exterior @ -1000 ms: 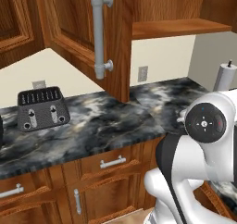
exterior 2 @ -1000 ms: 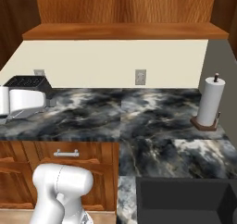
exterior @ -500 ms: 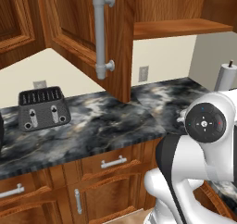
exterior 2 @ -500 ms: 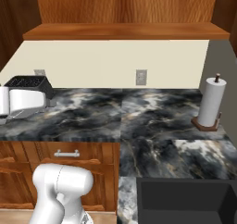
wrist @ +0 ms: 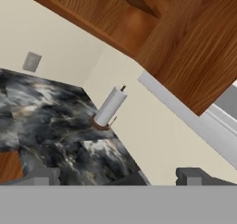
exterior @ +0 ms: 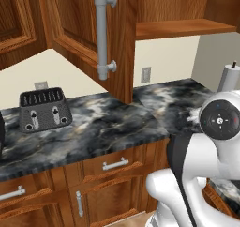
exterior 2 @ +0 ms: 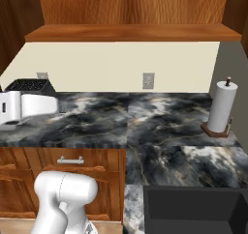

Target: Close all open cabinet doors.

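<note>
Open cabinet door (exterior: 89, 38) swings out over the counter (exterior: 108, 123) above the toaster (exterior: 44, 109), its bar handle (exterior: 101, 31) vertical, while the gripper (wrist: 118, 176), fingers spread wide and empty, faces the paper towel roll (wrist: 110, 107) instead.

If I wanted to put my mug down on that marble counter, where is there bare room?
The widest bare stretch of counter lies between the toaster and the paper towel roll, below the wall outlet. The open cabinet door overhangs the part by the toaster, so headroom is tighter there.
</note>
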Tool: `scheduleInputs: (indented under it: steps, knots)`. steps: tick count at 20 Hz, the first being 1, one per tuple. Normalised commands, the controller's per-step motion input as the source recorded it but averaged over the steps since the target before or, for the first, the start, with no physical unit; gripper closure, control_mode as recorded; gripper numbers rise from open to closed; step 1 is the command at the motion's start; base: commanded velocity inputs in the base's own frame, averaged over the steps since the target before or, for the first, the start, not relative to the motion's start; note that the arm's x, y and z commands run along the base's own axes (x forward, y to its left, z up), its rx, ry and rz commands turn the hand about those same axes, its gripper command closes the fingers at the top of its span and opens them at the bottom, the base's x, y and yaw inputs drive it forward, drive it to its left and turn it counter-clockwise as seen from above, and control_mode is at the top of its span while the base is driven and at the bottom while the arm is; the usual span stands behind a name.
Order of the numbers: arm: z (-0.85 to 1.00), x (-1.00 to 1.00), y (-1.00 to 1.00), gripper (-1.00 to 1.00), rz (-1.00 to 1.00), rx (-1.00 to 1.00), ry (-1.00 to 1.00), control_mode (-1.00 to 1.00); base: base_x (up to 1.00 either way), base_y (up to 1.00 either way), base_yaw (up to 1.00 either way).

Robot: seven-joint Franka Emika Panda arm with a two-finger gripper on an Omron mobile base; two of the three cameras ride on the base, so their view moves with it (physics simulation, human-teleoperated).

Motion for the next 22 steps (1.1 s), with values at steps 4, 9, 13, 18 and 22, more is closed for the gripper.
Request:
scheduleInputs:
  steps: [4,9,13,18,22]
  knots:
    - [-0.14,0.0,-0.99,-1.0,0.1,0.09,-0.12,-1.0,0.0,0.0,0.0]
    - [-0.15,0.0,-0.94,-1.0,0.1,0.08,-0.1,-1.0,0.0,0.0,0.0]
    - [-0.15,0.0,-0.66,-1.0,0.06,0.05,-0.09,-1.0,0.0,0.0,0.0]
    - [-0.12,0.0,-0.21,-1.0,0.0,0.0,-0.01,-1.0,0.0,0.0,0.0]
    - [-0.01,0.0,-0.02,-1.0,0.0,0.0,0.0,-1.0,0.0,0.0,0.0]
